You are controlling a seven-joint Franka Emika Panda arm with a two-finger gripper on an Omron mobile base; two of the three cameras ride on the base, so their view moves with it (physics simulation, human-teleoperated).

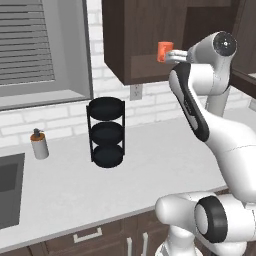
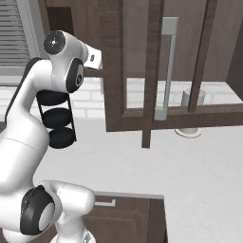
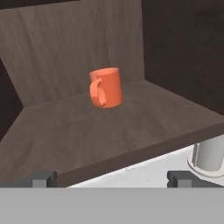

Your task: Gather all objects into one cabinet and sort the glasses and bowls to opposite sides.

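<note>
From the left base view, my arm reaches up to the open cabinet. An orange mug sits on its bottom shelf, well back from the front edge. Below on the tabletop stand a black three-tier rack and a soap bottle.

From the right base view, the glass cabinet door hangs open right beside my arm. I think I could bump it if I swing.

In the hand view, my claw is wide open and holds nothing. The orange mug stands straight up in the middle of the shelf, with its handle pointing to the left. I might knock it over if I push in too fast.
</note>
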